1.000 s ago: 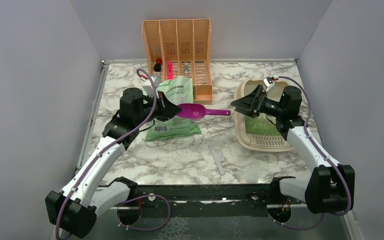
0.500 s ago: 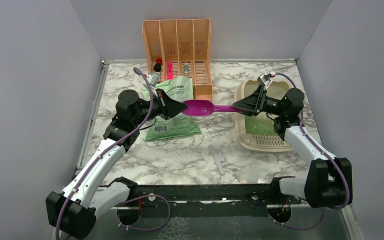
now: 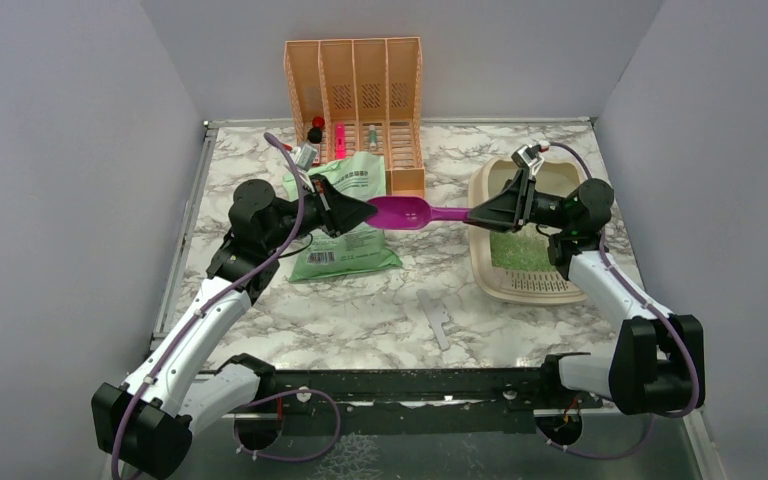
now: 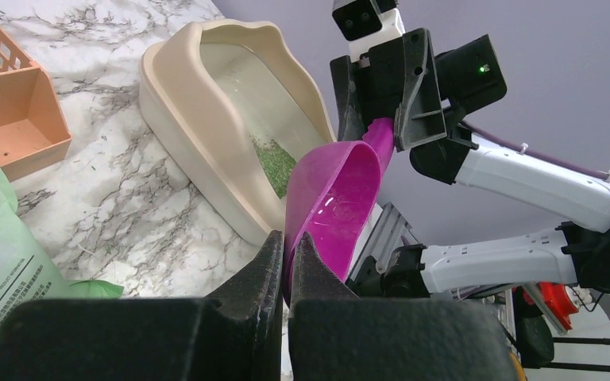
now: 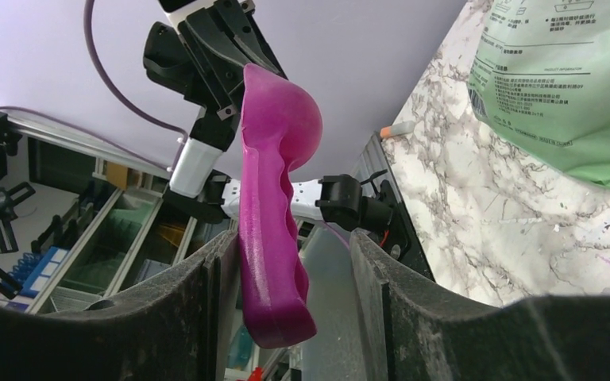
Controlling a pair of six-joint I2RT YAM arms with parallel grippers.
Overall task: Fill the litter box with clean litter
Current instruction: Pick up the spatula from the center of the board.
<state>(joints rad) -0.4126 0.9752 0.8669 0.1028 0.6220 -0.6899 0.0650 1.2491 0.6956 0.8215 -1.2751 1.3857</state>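
Bright even overhead light, soft faint shadows, top view sharp; wrist views wide-angle, near edges soft

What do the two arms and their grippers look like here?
The left arm and right arm share white link shells, black joints and a looping purple cable. The left gripper and right gripper are black, with flat tapering fingers.

Pale lavender-grey walls (image 3: 60, 150) on three sides, marble-patterned table (image 3: 360, 310) (grey veining), black rail (image 3: 410, 385) along near edge

obstacles: scoop (image 3: 405, 213) mid-air at centre, litter box (image 3: 535, 288) right | free: table (image 3: 350, 310) front-left
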